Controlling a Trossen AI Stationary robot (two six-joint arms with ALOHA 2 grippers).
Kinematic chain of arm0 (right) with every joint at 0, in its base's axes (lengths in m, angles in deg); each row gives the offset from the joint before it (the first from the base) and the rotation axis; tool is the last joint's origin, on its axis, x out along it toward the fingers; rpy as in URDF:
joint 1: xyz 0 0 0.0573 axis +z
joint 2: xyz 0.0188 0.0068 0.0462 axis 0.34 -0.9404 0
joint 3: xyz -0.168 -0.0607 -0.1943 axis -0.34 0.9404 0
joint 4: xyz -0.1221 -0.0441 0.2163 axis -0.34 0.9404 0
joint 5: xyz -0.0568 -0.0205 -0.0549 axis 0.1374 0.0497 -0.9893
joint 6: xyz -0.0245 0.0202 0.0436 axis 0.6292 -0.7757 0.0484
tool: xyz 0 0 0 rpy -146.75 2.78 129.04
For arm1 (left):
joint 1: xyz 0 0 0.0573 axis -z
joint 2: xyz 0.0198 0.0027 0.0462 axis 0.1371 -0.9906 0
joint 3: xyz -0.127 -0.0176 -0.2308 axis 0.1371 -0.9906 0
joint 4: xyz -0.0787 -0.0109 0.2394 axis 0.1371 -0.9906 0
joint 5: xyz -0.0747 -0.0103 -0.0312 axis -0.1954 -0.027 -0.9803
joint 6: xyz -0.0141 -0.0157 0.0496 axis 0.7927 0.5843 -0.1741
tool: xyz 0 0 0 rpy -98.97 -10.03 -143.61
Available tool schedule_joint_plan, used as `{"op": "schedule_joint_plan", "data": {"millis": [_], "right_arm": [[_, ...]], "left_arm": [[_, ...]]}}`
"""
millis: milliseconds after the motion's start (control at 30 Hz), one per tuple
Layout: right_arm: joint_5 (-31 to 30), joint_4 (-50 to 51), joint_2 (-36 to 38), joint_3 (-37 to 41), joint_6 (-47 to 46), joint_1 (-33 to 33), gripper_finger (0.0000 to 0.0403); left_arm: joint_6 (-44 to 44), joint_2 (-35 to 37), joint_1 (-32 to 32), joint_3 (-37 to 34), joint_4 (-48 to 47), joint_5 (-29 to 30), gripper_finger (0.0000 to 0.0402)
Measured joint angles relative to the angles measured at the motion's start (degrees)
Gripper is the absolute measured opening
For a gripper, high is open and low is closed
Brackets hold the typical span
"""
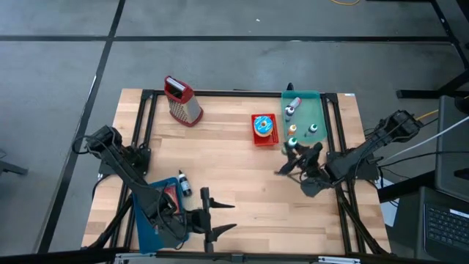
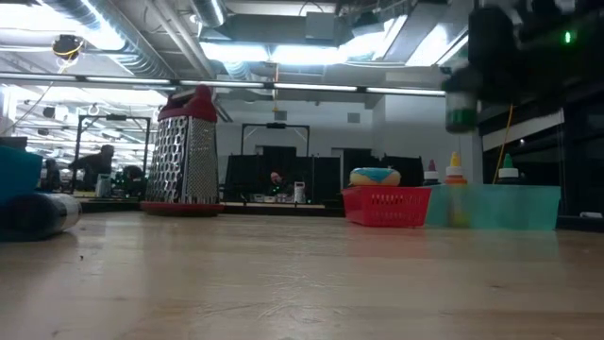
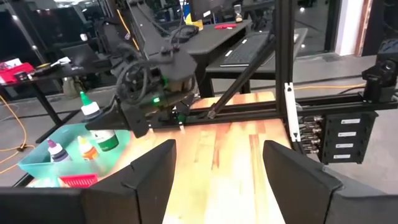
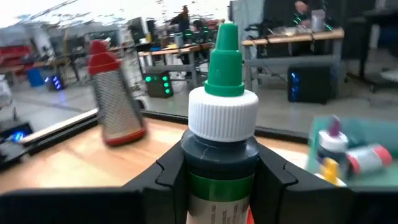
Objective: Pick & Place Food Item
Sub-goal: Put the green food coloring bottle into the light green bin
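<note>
Cold ceiling strip lights (image 2: 283,47) glare white above the grater (image 2: 185,146), and the table (image 2: 302,283) before it is evenly lit, with only faint shadows. The nearest boards blur. The green-capped bottle (image 4: 221,118) is sharp, while the grater behind it smears; the right arm (image 2: 528,57) is a dark blur

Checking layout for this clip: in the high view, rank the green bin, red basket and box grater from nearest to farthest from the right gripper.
Measured from the right gripper, whose jaws are shut on the green-capped bottle:
1. Green bin, just beyond it at the table's right edge.
2. Red basket, beside the bin toward the middle.
3. Box grater, far across toward the left.
</note>
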Motion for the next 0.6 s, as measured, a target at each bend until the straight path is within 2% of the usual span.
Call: {"op": "schedule_joint_plan", "data": {"millis": [100,200,433,600], "right_arm": [[0.05,0.14,3.37,5.58,-6.48,-1.77,0.0117],[1.98,0.12,5.68,8.93,-8.42,-4.09,0.0117],[5.03,0.03,7.88,9.85,-2.06,-10.35,0.0117],[5.86,0.83,8.0,9.85,-1.59,-15.49,0.0117]], "left_arm": [[-0.02,0.0,-0.07,0.0,0.02,0.01,0.0235],[-0.02,0.0,-0.23,0.0,0.01,0.01,0.0235],[0.15,0.0,-0.91,0.0,0.39,-0.01,0.0235],[0.33,0.0,-0.92,0.0,0.39,-0.02,0.0235]]}}
